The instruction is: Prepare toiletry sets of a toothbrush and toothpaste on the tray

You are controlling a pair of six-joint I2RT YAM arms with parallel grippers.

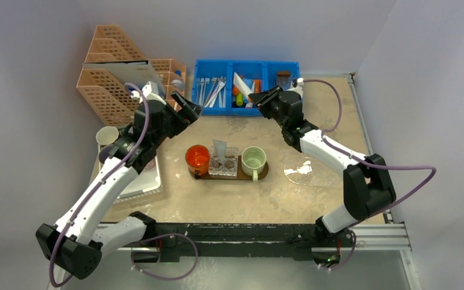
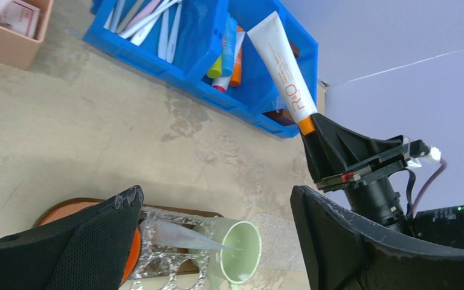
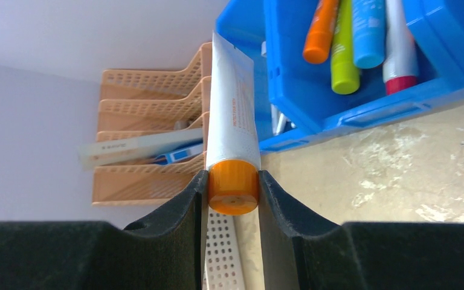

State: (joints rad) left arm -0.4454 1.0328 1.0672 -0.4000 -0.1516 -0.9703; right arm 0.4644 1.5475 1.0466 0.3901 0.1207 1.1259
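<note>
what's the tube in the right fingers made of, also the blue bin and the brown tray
Tube: probably soft plastic, white, satin sheen, flattened far end. Its orange cap: hard plastic, slightly glossy. Blue bin: rigid moulded plastic, smooth uniform colour, ribbed wall. Tray: looks like dark wood, matte, though too small to confirm.

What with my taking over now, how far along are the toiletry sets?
Done: one pale tube stands in the holder on the tray. In hand: right gripper holds a white tube by its orange cap; left gripper open. Left: toothbrushes, none on the tray, several in the blue bin.
</note>
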